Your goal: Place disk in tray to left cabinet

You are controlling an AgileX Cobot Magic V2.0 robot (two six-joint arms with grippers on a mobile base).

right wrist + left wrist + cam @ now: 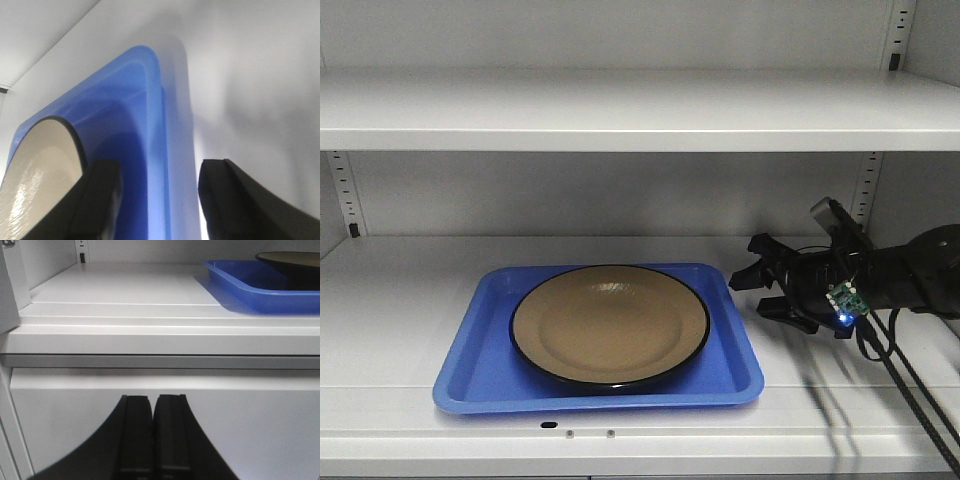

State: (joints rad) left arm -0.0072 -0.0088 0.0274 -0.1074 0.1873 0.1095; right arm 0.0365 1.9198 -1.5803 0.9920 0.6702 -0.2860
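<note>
The blue tray (480, 372) sits on the middle shelf (400, 290) of the left cabinet (620, 105), toward the shelf's front edge and a little left of centre, and the plate (609, 323) lies flat inside it, filling most of its floor. The right hand (767, 288) is just beside the tray's right rim, jaws spread and holding nothing; its wrist view shows the two fingers (100, 200) straddling that rim, one over the tray floor close to the plate's edge, the other over bare shelf. The left hand (152, 435) is below the shelf's front lip, its jaws pressed together and empty. The main risk, as I judge it, is the right hand catching the tray rim as it moves: a sideways drag or a lift against the low wall could slide the tray toward the front edge of the shelf or tip it, and the plate could skid. The inner finger could also knock the plate's rim. The plate is round and shallow, glossy tan with a thin black border, and reflects the light, so it looks smooth and slippery; the tray is bright blue plastic with rounded corners.
</note>
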